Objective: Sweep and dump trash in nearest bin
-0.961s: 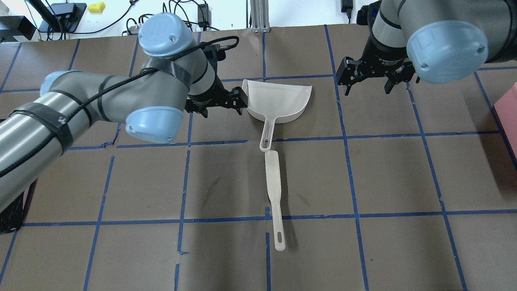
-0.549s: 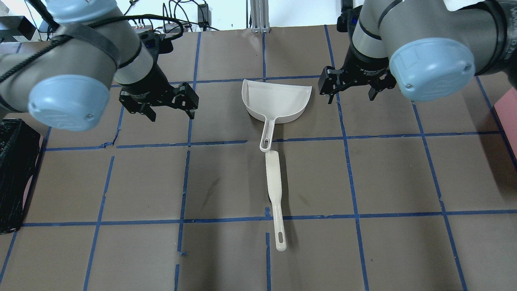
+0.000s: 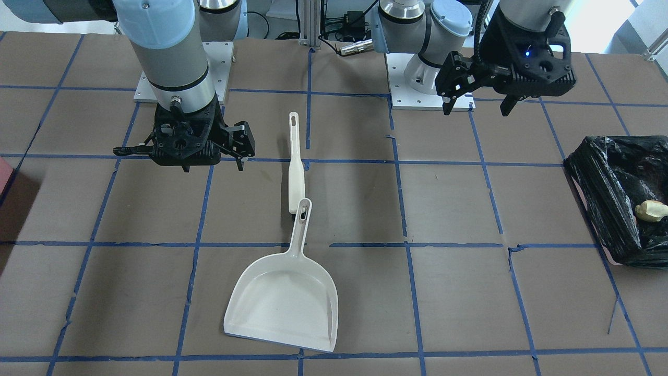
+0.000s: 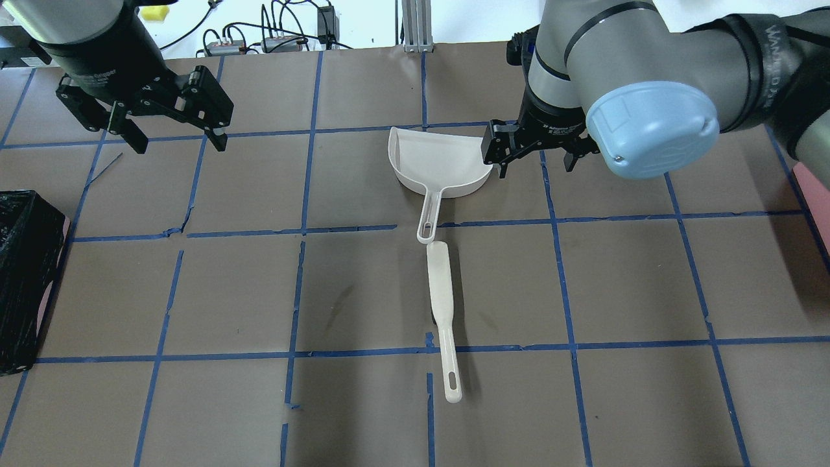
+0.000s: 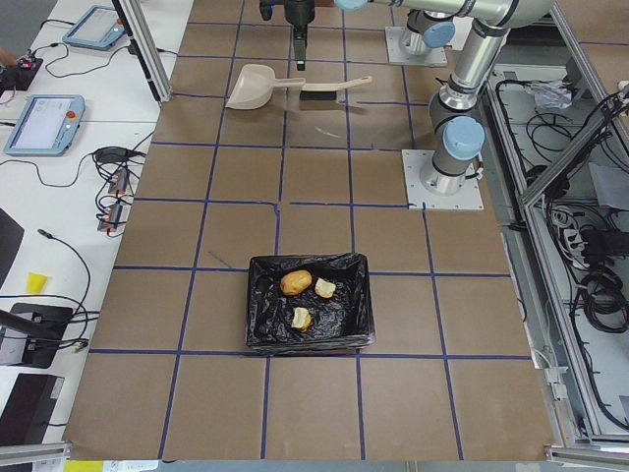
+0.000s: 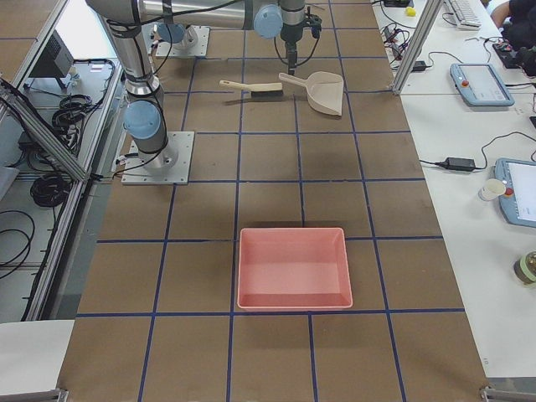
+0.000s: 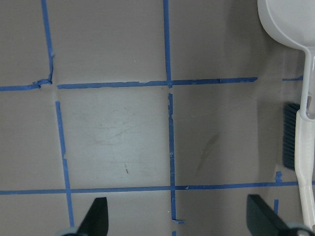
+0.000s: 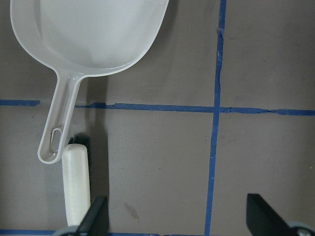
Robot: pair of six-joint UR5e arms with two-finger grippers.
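The trash lies in the bin [image 5: 259, 313], a black-bagged container: a tan-orange ball [image 5: 295, 283], a bread-like chunk [image 5: 324, 288] and a pale piece [image 5: 302, 319]. In the overhead view the bin [image 4: 26, 279] sits at the table's left edge. A white dustpan [image 4: 441, 159] rests mid-table with a white brush [image 4: 441, 285] lying at its handle end. My left gripper [image 4: 180, 144] hangs open and empty, far to the left of the pan. My right gripper [image 4: 535, 167] is open, hovering by the pan's right corner.
A pink tray [image 6: 293, 303] stands on the table's right side, and its edge [image 4: 818, 188] shows in the overhead view. Brown paper with a blue tape grid covers the table [image 4: 363, 402]. Cables and small devices lie beyond the far edge.
My left arm has swung left, away from the dustpan, lifting off toward the far left. My right gripper has slid left and nearer, up to the pan's right corner. Both stay open.
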